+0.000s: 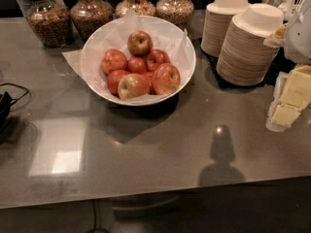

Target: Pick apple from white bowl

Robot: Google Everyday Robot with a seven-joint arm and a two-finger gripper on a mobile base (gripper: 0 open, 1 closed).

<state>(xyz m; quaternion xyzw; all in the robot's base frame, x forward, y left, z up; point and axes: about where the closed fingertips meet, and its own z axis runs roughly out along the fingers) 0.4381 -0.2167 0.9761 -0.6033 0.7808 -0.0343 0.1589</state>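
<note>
Camera view looks down on a grey, glossy tabletop [165,144]. The white bowl [190,64], lined with crinkled white paper, stands toward the back, left of centre, and holds a heap of apples. The apple [165,78], the largest and deep red, lies at the front right of the heap, touching the apple with a yellow-green patch [132,86] on its left and a smaller red one [156,58] behind it. Another apple [139,42] sits at the back of the heap.

The tool [4,107] appears only as a pale shape cut off by the right edge, well above the tabletop and well apart from the bowl; I cannot tell whether it is apart or together.

Four glass jars [91,13] of dry food line the back edge. Two stacks of beige disposable bowls [248,47] stand to the right of the white bowl.
</note>
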